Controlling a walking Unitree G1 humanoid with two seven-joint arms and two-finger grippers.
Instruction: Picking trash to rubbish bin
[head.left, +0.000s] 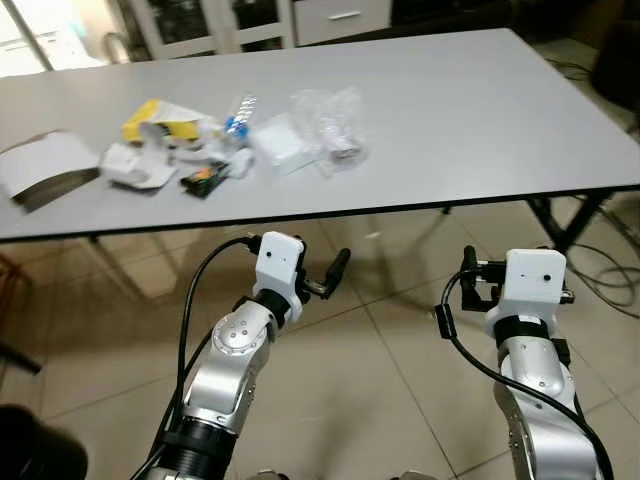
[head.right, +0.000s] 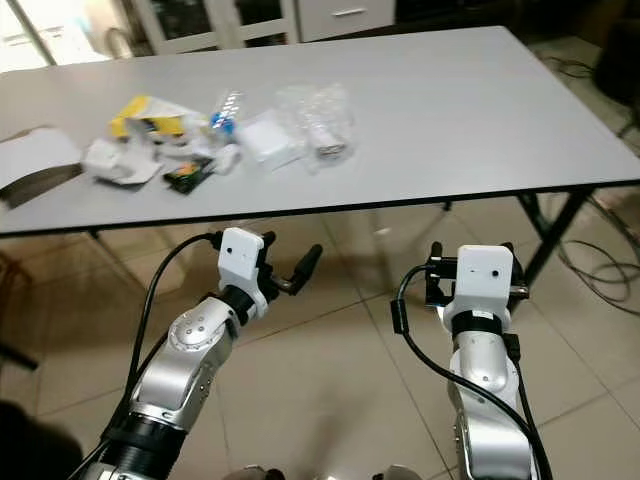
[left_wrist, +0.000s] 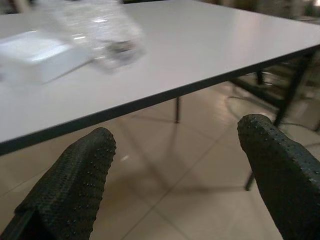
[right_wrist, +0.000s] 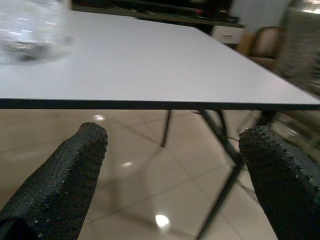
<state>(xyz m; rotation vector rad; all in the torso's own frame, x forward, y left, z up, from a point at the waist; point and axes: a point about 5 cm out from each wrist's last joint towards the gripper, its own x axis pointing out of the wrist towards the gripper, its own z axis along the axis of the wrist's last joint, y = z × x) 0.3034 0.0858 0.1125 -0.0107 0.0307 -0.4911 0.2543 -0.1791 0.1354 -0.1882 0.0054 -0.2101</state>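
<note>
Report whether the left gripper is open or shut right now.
Open. In the left wrist view the left gripper's two black fingers stand wide apart with bare floor between them, holding nothing, in front of the edge of the table.

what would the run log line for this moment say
phase: approach | left gripper: open, in front of grey table edge | right gripper: open, in front of edge | crumpled clear plastic wrapper: on table, untouched

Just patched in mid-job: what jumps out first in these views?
A heap of trash lies on the left part of the grey table: a yellow packet, a crumpled clear bag and white wrappers. Both grippers, left and right, are held open and empty in front of the table's near edge, over the tiled floor.
</note>
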